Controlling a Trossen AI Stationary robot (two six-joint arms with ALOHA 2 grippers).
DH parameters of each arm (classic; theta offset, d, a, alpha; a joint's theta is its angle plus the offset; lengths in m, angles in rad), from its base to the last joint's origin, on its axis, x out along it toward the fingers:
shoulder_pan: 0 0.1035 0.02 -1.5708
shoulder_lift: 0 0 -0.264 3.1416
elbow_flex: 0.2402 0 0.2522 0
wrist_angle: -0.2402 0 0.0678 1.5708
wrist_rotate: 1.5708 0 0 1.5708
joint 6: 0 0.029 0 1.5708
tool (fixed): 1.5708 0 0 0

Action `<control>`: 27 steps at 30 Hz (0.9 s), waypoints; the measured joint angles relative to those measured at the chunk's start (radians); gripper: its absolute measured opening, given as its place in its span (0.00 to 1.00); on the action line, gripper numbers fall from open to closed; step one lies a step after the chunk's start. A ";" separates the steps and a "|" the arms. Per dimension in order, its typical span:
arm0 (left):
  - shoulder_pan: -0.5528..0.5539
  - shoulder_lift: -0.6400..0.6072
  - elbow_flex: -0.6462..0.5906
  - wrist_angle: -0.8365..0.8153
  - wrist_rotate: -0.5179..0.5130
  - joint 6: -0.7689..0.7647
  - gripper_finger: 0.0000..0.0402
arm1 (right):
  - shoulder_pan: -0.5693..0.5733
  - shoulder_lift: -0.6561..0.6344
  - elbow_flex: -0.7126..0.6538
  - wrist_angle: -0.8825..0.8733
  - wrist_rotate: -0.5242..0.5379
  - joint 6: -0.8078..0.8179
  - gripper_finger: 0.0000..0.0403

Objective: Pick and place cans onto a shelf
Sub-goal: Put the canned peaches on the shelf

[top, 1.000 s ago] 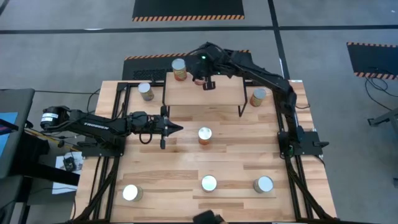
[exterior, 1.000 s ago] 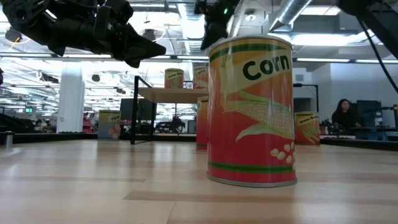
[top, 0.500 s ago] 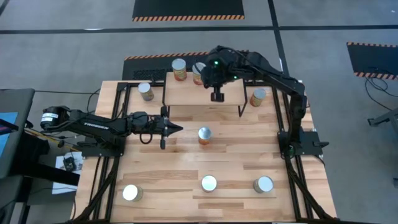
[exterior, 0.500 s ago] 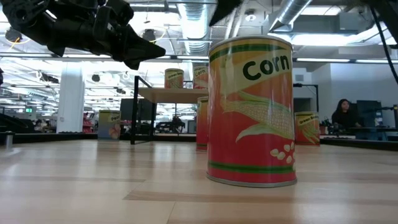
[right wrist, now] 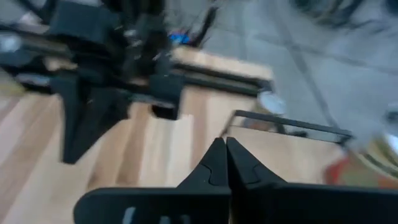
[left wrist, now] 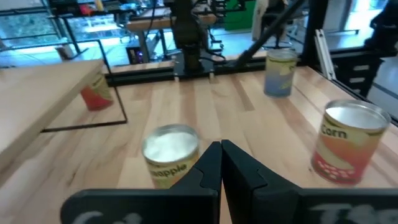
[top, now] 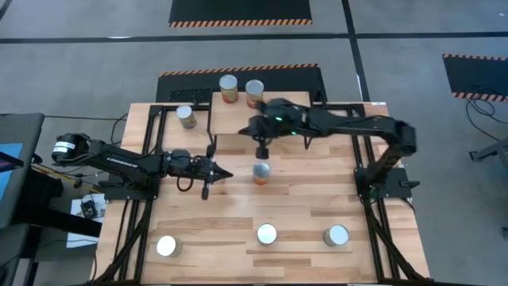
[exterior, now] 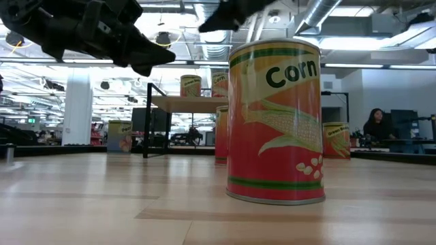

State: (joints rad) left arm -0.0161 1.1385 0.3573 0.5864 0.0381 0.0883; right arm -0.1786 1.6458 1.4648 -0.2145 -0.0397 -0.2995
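Two cans (top: 228, 88) stand on the shelf (top: 238, 117) beyond the closed, empty right hand (top: 263, 151); another can (top: 261, 172) sits just below it. Left hand (top: 227, 172) closed, empty, beside that can.

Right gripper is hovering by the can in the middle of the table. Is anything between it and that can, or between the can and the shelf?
Nothing visible blocks either path. The right gripper, shut and empty, hangs just above the middle can. Only bare table lies between that can and the shelf, whose front part is free; two cans stand along its back edge.
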 joint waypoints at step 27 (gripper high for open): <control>0.151 -0.267 0.518 -1.085 -0.361 -0.087 0.00 | 0.256 -0.726 -1.247 1.137 0.378 0.089 0.00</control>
State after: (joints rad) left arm 0.1350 0.8718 0.8753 -0.4986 -0.3228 0.0017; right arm 0.0771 0.9199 0.2174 0.9226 0.3382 -0.2108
